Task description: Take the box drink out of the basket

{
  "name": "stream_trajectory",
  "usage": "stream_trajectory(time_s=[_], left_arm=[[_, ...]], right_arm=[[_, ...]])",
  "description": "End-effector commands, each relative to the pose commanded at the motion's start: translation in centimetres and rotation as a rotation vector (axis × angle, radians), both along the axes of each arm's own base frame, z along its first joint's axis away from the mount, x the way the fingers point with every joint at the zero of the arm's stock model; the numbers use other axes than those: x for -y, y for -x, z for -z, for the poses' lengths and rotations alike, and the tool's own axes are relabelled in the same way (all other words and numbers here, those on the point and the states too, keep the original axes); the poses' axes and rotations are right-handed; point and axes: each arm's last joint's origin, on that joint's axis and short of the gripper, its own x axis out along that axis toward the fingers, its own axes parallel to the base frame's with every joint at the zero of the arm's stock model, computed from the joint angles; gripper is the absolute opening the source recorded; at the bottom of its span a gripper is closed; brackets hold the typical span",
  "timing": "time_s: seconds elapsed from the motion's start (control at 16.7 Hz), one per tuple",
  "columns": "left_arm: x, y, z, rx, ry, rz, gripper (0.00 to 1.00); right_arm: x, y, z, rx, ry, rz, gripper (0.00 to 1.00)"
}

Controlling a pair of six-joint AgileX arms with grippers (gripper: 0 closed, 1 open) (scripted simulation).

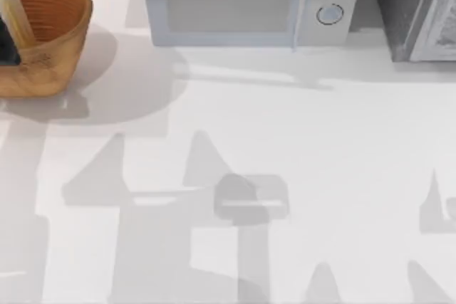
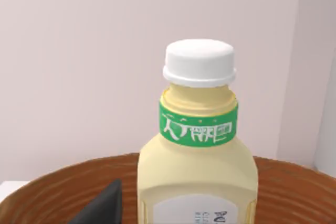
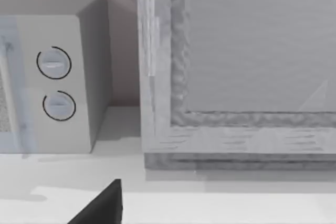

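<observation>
A round woven orange-brown basket [image 1: 50,33] sits left of the grey-white microwave [image 1: 242,1] on the white worktop [image 1: 299,147]. Inside stands the box drink [image 2: 197,166], smooth, pale yellow, white-capped. Whether either arm's jaws are open cannot be told.

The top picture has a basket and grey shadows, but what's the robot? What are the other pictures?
The robot is two arms at a table, each ending in a claw. The top picture looks down on the table. The other two come from cameras on the arms' wrists. The left one is close to the box drink, pale yellow with a white cap, inside the brown woven basket at the table's left. The dark wedge beside it is the left claw; I can't tell if it grips. The right one faces the microwave and a grey cabinet; the dark tip there is the right claw.
</observation>
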Motion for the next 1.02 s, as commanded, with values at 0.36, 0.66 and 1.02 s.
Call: stream_trajectory(time_s=[0.36, 0.66, 1.02], left_arm=[[-1.4, -6.4, 5.2, -0.002, -0.001, 0.013, 1.00], [-1.7, -8.3, 7.9, -0.004, 0.000, 0.020, 1.00], [-1.6, -8.3, 7.3, 0.014, -0.006, 0.021, 1.00]], right_arm=[[0.0, 0.0, 0.0, 0.000, 0.000, 0.000, 1.00], [0.0, 0.0, 0.0, 0.000, 0.000, 0.000, 1.00], [0.0, 0.0, 0.0, 0.000, 0.000, 0.000, 1.00]])
